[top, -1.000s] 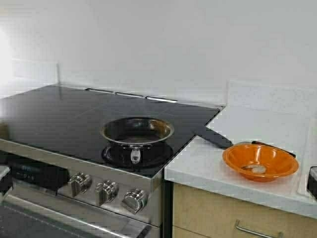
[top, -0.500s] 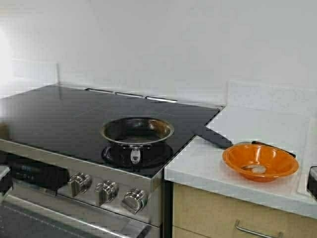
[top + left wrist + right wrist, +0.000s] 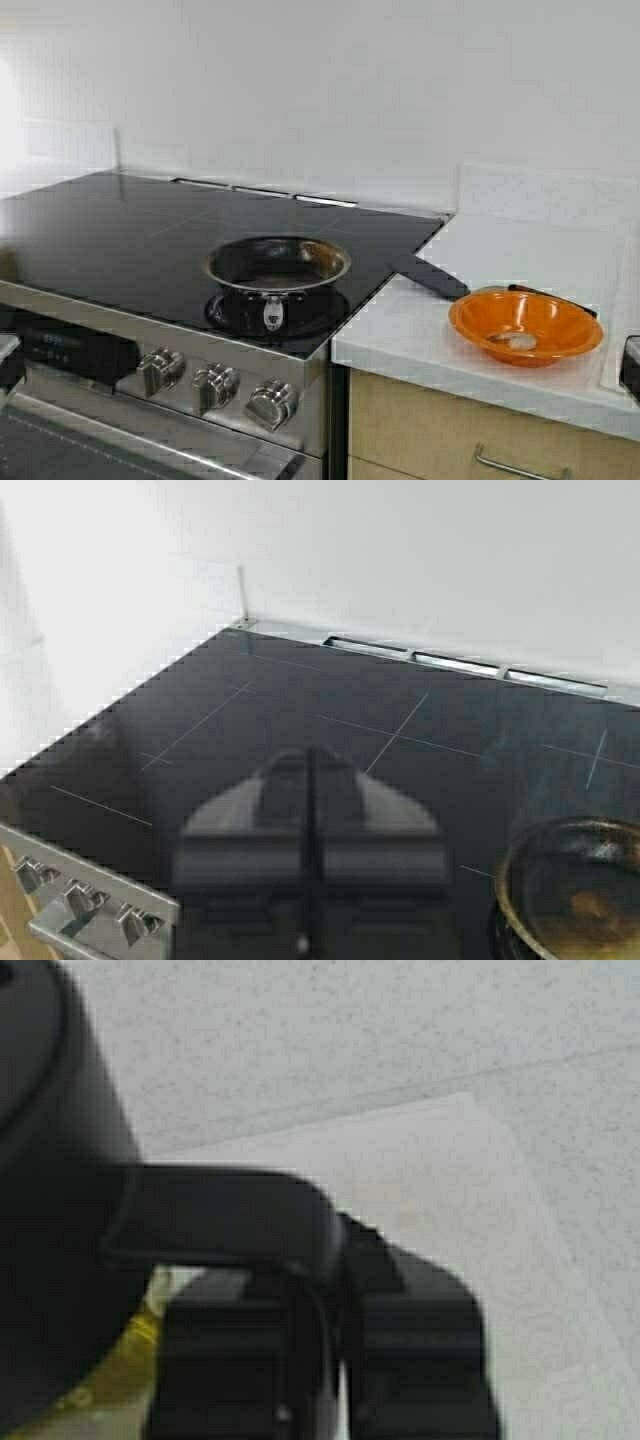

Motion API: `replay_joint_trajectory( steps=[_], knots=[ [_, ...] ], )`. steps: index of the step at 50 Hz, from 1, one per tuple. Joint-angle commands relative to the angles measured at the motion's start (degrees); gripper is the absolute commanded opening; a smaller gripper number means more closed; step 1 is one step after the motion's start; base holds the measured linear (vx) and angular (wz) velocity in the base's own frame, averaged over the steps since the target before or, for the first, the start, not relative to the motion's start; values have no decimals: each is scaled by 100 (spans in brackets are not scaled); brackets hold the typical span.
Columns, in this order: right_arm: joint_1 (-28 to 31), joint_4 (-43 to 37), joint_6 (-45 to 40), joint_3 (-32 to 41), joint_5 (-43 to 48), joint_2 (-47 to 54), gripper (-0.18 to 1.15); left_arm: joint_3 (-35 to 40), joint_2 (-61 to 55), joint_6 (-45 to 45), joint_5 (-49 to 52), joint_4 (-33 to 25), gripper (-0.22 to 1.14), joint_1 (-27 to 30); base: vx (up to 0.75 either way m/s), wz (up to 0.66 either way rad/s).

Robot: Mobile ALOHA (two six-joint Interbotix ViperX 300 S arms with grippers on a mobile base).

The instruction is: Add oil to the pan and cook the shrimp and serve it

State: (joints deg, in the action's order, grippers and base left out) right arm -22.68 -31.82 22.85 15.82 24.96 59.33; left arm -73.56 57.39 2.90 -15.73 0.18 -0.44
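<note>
High view down over stove, left wrist high above cooktop (shared pan (image 3: 277, 264)), right wrist close-up.

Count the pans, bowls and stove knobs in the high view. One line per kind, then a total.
Pans: 1
Bowls: 1, orange
Stove knobs: 3
Total: 5
</note>
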Motion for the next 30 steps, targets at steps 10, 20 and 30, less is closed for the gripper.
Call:
replay_joint_trajectory(
  steps=[10,20,30],
  knots=[
    [-26,0,-18,290,-352,-202,90,44,-44,-18,-44,0,3,9,0,0],
    [-26,0,-18,246,-369,-229,90,62,-53,-18,-44,0,3,9,0,0],
    [-18,-9,-26,18,-457,-387,90,62,-53,-18,-44,-9,3,9,0,0]
  ],
)
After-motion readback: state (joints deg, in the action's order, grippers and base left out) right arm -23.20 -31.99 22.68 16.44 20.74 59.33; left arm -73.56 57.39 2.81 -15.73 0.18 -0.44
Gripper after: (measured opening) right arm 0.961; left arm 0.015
